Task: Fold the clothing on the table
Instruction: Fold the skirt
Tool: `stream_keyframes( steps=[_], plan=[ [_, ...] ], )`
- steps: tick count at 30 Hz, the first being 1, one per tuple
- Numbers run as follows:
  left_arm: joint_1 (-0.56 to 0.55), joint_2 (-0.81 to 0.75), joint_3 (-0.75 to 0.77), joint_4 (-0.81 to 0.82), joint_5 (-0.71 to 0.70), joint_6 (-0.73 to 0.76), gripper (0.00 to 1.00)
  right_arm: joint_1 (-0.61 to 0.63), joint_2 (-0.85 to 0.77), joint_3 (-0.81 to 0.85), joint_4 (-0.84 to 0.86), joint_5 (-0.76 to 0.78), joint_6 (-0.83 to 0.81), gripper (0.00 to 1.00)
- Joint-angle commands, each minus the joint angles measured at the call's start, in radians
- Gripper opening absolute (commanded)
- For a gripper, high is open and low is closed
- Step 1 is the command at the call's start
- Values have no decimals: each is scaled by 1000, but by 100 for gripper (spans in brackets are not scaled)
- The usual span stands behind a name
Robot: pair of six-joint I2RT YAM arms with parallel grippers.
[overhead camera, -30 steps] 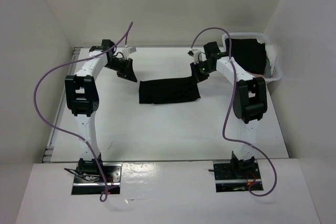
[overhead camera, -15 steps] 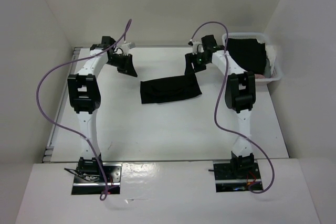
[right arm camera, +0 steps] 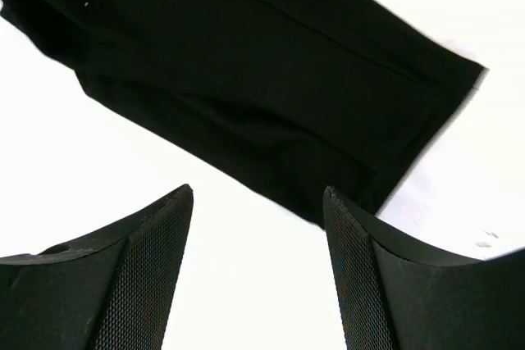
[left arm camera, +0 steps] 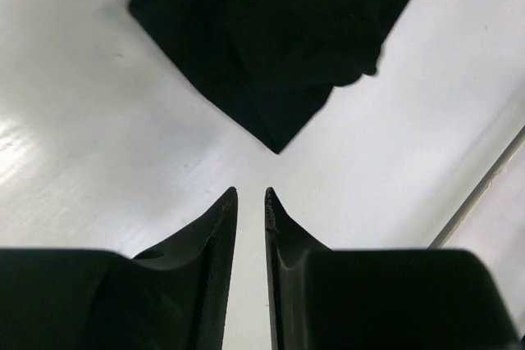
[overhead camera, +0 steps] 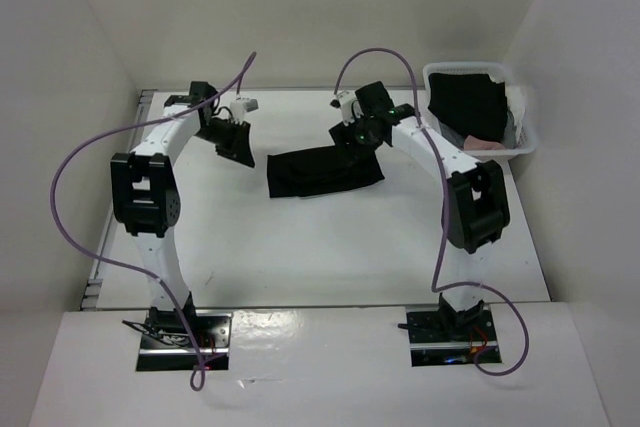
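- The clothing (overhead camera: 322,171): plain black soft fabric, lying flat as a roughly rectangular band (seam lines run along its length). Its long side runs left to right, with the right end slightly farther.
- The table (overhead camera: 300,247): large, white, flat and faintly glossy. It bears the clothing at its far middle.

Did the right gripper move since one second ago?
Yes. The right gripper has shifted left, away from the white basket, and now hangs open by the clothing's far edge.
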Motion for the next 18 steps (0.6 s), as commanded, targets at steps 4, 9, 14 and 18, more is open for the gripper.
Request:
stream_keyframes(
  steps=[4,9,14,18],
  plan=[
    [-41,-139,-130,-26,-20,76,29,39,-133,-125,120,175,-37,70],
    [-29,-184,-154,-17,-43,28,46,156,-133,-164,169,335,-92,73],
    [37,-312,-190,87,-140,-158,89,313,-99,-226,270,592,-140,82],
    [37,-415,-224,109,-264,-207,100,411,-68,-256,349,720,-187,85]
  ],
)
